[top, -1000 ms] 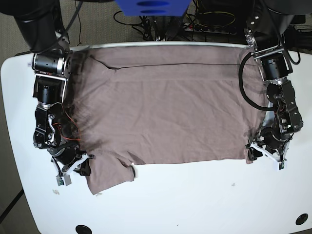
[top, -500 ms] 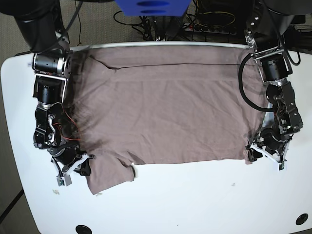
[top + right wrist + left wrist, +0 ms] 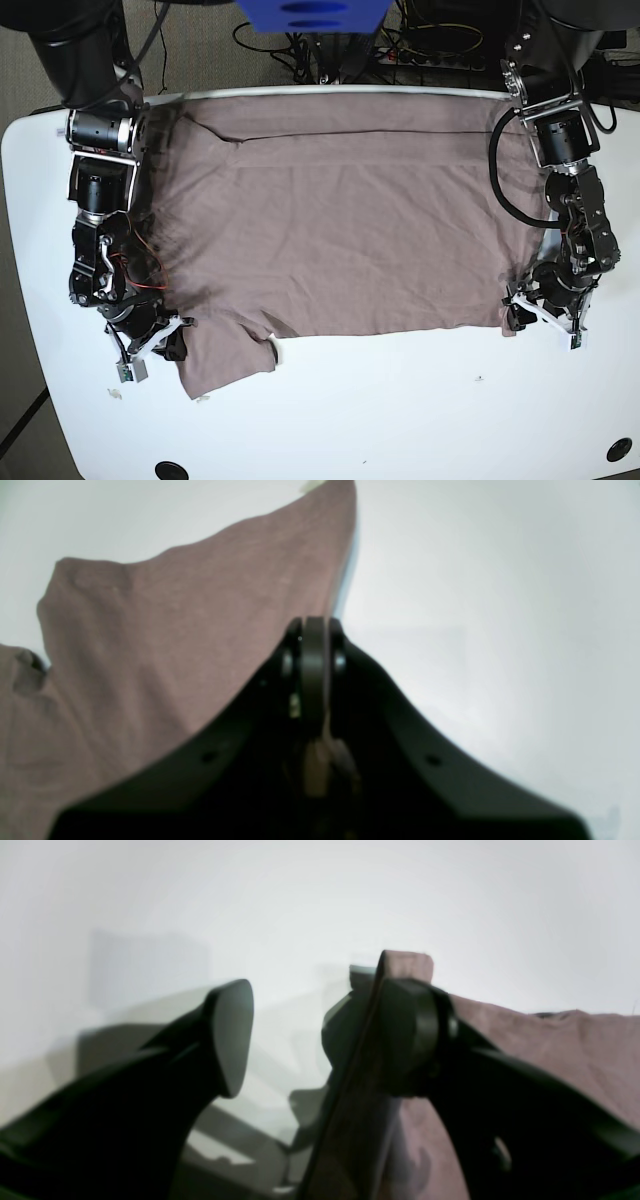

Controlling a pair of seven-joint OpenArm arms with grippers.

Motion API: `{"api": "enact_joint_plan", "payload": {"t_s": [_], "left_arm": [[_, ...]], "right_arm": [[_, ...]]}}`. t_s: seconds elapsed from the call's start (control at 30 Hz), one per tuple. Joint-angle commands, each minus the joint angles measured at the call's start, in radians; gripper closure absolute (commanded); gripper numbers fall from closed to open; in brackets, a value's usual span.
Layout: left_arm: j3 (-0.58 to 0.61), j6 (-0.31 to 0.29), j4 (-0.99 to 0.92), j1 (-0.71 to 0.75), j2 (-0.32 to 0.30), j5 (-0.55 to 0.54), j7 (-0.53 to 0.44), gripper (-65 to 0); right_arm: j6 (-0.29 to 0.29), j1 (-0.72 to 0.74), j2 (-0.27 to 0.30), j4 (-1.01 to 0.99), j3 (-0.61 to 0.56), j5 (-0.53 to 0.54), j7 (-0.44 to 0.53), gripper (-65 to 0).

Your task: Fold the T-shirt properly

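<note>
Two end effectors at T-shirt (image 3: 340, 230) corners | left end effector (image 3: 320, 1035) jaws apart, hem against one finger | right end effector (image 3: 312, 645) pinched together beside sleeve | desk (image 3: 400, 420) white

- We reach our left arm (image 3: 565, 190) down toward 6 o'clock, its left gripper (image 3: 320, 1040) low with fingers (image 3: 230, 1035) spread apart.
- We stretch our right arm (image 3: 98, 220) the same way, right gripper (image 3: 314, 645) with fingers pressed together.
</note>
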Motion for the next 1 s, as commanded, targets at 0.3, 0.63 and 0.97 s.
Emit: {"api": "enact_joint_plan", "payload": {"t_s": [0.3, 0.63, 0.97], "left_arm": [[-0.018, -0.009, 0.012, -0.018, -0.010, -0.016, 0.004, -38.3], [-0.021, -0.010, 0.011, -0.017, -0.010, -0.023, -0.003, -38.2], [-0.017, -0.010, 0.032, -0.014, -0.009, -0.023, 0.000, -38.3]], "right_arm": [[0.007, 0.022, 0.007, 0.009, 0.004, -0.010, -0.033, -0.2], [0.007, 0.009, 0.008, 0.008, 0.003, -0.011, -0.033, 0.0], [0.010, 0.011, 0.006, 0.010, 0.004, -0.009, -0.030, 0.0]]}}
